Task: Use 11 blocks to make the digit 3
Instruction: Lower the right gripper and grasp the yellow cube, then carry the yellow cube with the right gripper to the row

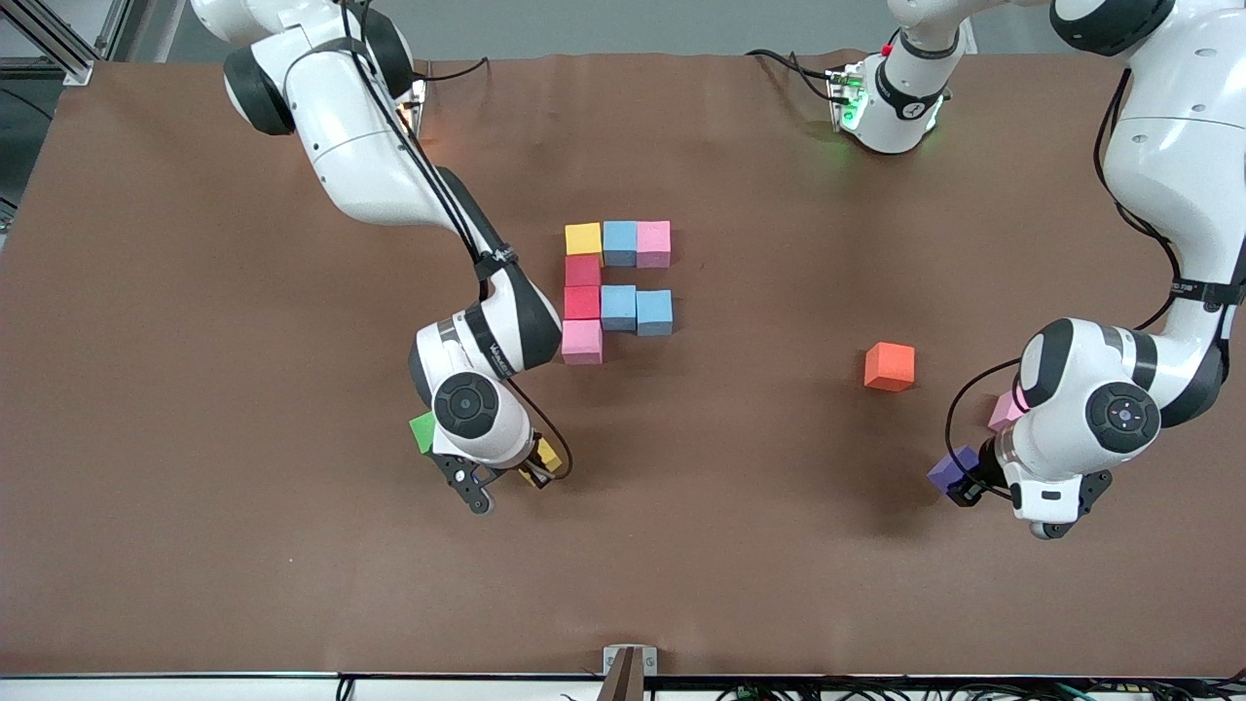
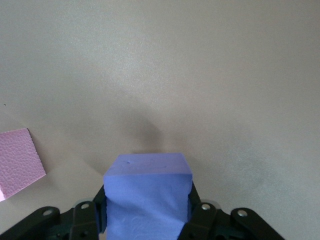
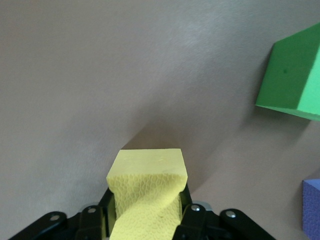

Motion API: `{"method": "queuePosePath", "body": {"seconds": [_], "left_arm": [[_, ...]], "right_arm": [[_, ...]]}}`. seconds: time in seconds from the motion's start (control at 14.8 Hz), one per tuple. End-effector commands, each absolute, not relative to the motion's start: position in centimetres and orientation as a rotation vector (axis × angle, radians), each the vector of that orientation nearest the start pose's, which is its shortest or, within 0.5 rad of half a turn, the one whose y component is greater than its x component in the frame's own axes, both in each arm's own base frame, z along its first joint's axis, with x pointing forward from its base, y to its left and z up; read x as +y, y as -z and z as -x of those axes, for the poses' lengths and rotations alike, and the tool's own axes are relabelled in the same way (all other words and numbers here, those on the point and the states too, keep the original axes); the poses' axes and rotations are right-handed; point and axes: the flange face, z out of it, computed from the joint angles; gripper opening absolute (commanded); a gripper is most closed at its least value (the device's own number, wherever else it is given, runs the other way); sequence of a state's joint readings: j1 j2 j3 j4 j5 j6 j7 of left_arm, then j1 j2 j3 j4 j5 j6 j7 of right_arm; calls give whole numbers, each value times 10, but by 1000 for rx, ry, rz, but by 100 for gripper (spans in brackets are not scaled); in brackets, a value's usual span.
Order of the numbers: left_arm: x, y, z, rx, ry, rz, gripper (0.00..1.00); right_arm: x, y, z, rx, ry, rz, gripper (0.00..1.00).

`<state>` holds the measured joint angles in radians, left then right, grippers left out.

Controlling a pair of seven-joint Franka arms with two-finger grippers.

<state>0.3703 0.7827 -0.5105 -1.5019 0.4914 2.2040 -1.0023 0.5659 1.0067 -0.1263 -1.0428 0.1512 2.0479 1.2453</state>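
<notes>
Several blocks form a partial figure mid-table: a yellow (image 1: 583,239), light blue (image 1: 620,241) and pink (image 1: 653,242) bar, two red blocks (image 1: 582,286) below the yellow one, two light blue blocks (image 1: 637,309) beside the lower red, and a pink block (image 1: 582,342) nearest the front camera. My right gripper (image 1: 538,465) (image 3: 147,200) is shut on a yellow block (image 1: 548,456) (image 3: 147,185), squeezing it low over the table. My left gripper (image 1: 959,479) (image 2: 147,205) is shut on a purple block (image 1: 951,468) (image 2: 147,192). Another purple block (image 3: 312,207) shows at the right wrist view's edge.
A green cube (image 1: 421,431) (image 3: 295,75) sits right beside the right hand. An orange cube (image 1: 889,366) lies between the figure and the left arm. A loose pink cube (image 1: 1003,411) (image 2: 17,160) rests close to the left hand.
</notes>
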Motion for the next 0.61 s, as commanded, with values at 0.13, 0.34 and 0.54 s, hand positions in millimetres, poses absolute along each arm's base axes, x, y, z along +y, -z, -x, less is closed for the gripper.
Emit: {"method": "queuePosePath", "body": {"seconds": [0.13, 0.34, 0.54], "left_arm": [[-19, -251, -715, -1060, 85, 2934, 48], [-21, -252, -715, -1062, 88, 2935, 48], [-21, -253, -715, -1064, 90, 2934, 48]], "right_arm": [[400, -252, -671, 763, -30, 2981, 0], [416, -262, -661, 365, -19, 3047, 0], [422, -262, -646, 104, -105, 3112, 0]]}}
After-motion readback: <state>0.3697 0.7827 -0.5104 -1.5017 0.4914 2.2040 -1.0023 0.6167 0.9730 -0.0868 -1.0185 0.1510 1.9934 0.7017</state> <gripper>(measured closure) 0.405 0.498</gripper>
